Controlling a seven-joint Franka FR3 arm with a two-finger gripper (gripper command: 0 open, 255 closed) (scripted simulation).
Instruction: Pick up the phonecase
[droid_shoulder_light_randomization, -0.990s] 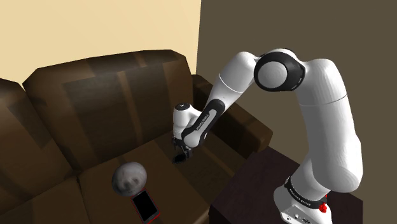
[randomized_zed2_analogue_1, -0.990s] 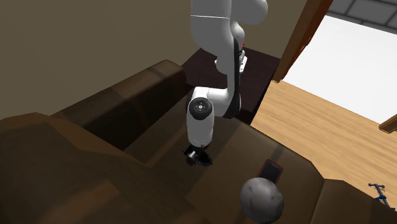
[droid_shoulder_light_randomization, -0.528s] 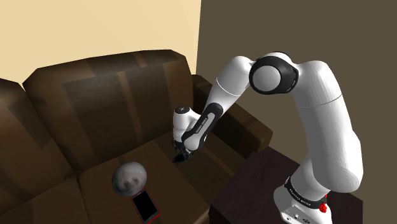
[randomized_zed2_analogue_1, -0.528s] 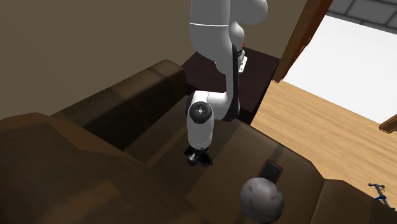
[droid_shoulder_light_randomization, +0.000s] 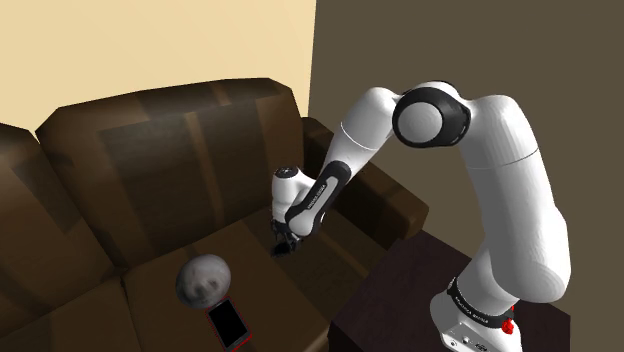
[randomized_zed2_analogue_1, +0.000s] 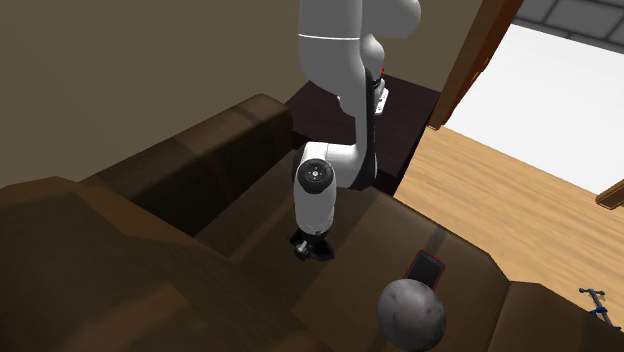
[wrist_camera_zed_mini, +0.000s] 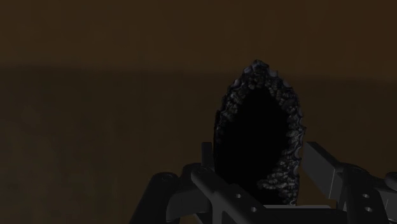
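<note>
The phonecase (wrist_camera_zed_mini: 254, 130) looks like a black oval shell with a bumpy rim. It lies flat between my gripper's (wrist_camera_zed_mini: 259, 154) two fingers, which are open around it. In the shoulder view the gripper (droid_shoulder_light_randomization: 287, 243) is low on the brown sofa seat (droid_shoulder_light_randomization: 250, 262), pointing down near the seat's back. In the second exterior view the gripper (randomized_zed2_analogue_1: 312, 247) touches the same cushion, with the white forearm upright above it.
A grey ball (droid_shoulder_light_randomization: 203, 280) and a flat black slab with a red rim (droid_shoulder_light_randomization: 228, 323) lie near the seat's front edge, apart from the gripper. The sofa's armrest (droid_shoulder_light_randomization: 385, 205) borders the dark stand (droid_shoulder_light_randomization: 400, 300). A wooden floor (randomized_zed2_analogue_1: 510, 190) lies beyond.
The elbow has shifted slightly to the shoulder view's left. The hand has stayed low on the seat at the same spot.
</note>
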